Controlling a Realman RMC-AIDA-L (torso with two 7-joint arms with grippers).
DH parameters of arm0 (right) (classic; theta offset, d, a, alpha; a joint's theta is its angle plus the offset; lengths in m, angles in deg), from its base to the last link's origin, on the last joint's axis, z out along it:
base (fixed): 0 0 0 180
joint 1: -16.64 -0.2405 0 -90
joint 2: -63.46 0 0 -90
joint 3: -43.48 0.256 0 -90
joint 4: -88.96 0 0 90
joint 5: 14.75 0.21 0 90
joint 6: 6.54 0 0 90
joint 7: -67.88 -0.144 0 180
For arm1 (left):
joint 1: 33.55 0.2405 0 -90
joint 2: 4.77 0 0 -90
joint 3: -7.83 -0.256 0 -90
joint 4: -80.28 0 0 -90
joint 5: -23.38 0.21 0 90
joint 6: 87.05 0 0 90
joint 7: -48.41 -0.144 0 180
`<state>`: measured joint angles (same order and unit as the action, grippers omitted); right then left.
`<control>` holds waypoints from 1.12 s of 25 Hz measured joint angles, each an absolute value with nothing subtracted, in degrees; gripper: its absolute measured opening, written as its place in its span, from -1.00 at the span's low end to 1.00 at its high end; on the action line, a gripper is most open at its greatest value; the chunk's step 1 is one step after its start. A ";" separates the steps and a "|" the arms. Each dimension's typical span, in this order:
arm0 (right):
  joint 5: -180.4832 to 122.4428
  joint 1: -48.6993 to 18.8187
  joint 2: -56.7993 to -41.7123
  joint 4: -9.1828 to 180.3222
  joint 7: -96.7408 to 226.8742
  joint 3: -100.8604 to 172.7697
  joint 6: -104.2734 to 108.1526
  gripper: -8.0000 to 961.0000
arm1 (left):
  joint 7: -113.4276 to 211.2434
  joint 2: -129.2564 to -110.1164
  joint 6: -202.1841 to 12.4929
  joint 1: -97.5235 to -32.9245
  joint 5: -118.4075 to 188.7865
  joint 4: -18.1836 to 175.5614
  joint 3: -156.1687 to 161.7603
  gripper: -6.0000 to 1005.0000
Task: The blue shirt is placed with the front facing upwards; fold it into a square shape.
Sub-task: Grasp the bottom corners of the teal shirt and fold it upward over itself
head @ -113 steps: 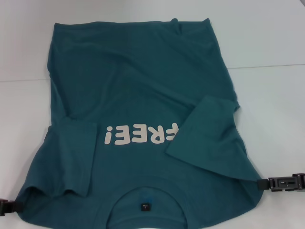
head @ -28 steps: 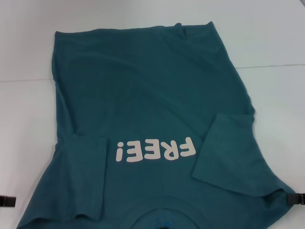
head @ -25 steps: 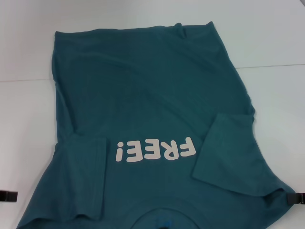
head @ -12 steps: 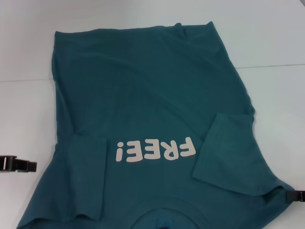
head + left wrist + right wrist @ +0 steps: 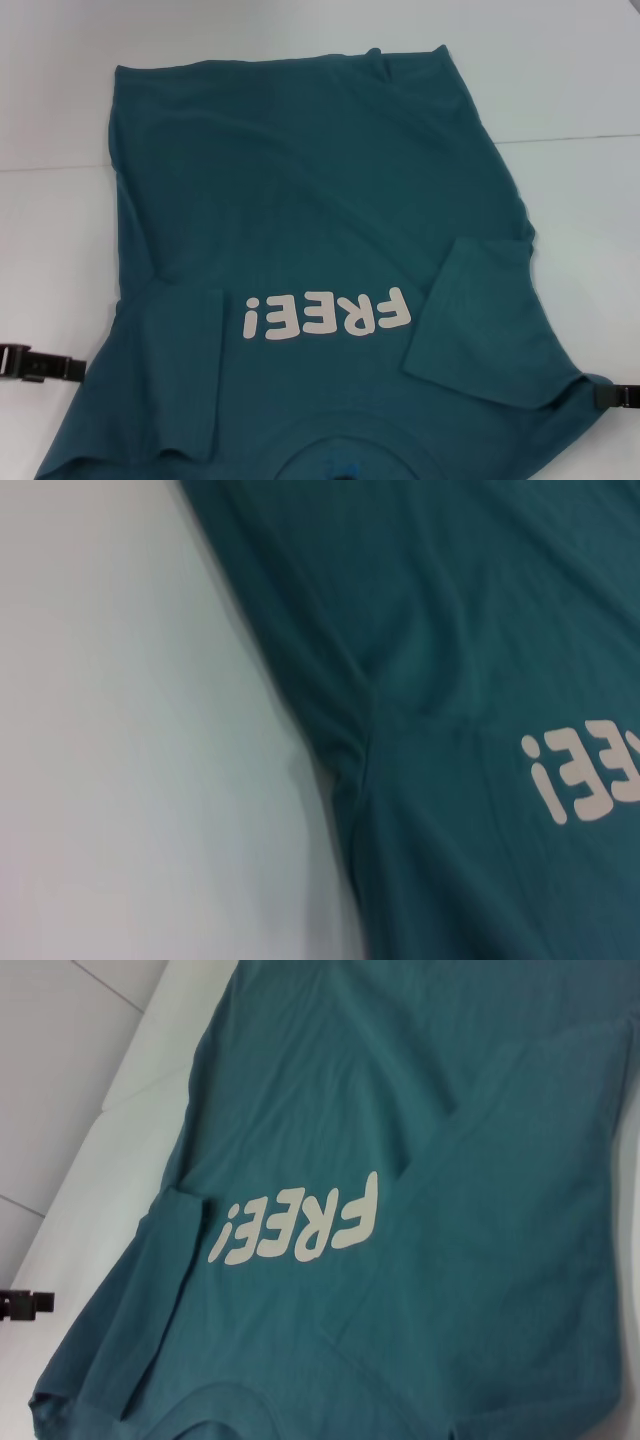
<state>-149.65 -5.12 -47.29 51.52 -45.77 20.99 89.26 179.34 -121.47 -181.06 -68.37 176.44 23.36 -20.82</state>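
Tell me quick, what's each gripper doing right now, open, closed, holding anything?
Left gripper: beside the blue shirt at its left shoulder edge; open or shut cannot be told, holding nothing.
Right gripper: at the shirt's right shoulder edge; closed, holding the shirt.

Head view overlooks most of the blue shirt [image 5: 320,220]; closer wrist views share its lettering [image 5: 300,1225].

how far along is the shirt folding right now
Early stage. Done: both sleeves lie folded inward over the front of the blue shirt, lettering up. In hand: the right gripper holds the shirt's side edge near the shoulder; the left gripper holds nothing. Left: the body is unfolded, no square yet.
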 joint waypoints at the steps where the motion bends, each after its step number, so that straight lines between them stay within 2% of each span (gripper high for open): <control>1: -149.65 -5.23 -47.28 51.51 -45.78 20.99 89.26 -0.88 | 179.40 -121.53 -181.51 -67.91 176.45 22.92 -20.82 0.09; 6: -149.65 -5.90 -47.22 51.54 -45.92 20.99 89.26 -0.88 | 179.41 -121.73 -184.01 -66.80 177.75 22.15 -20.86 0.49; 17: -149.66 -6.39 -47.24 51.63 -45.86 20.99 89.26 -0.88 | 179.14 -122.19 -188.62 -65.52 180.90 21.68 -20.85 0.81; 28: -149.67 -6.39 -47.37 51.74 -45.69 20.93 88.76 -0.87 | 179.13 -122.91 -189.93 -65.17 181.99 22.45 -23.16 0.80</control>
<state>-149.67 -6.39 -47.37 51.74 -45.69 20.93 88.76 179.13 -122.91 -189.93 -65.17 181.99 22.45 -23.16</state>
